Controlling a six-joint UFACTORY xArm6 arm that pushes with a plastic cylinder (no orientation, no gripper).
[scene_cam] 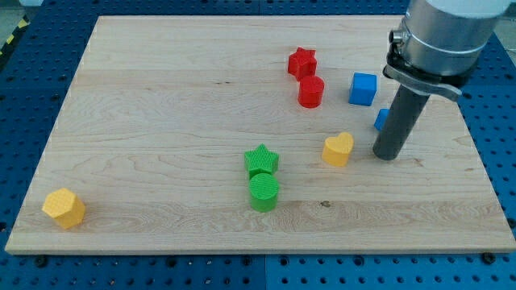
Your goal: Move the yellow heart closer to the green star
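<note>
The yellow heart (339,149) lies right of the board's middle. The green star (261,160) lies to its left and a little lower, about a block's width or more away. My tip (386,155) rests on the board just to the right of the yellow heart, with a small gap between them. The dark rod rises from it toward the view's top right.
A green cylinder (264,192) touches the star from below. A red star (301,62) and red cylinder (311,91) sit near the top. A blue cube (363,89) is at upper right; another blue block (381,120) is partly hidden behind the rod. A yellow hexagon (64,208) is at bottom left.
</note>
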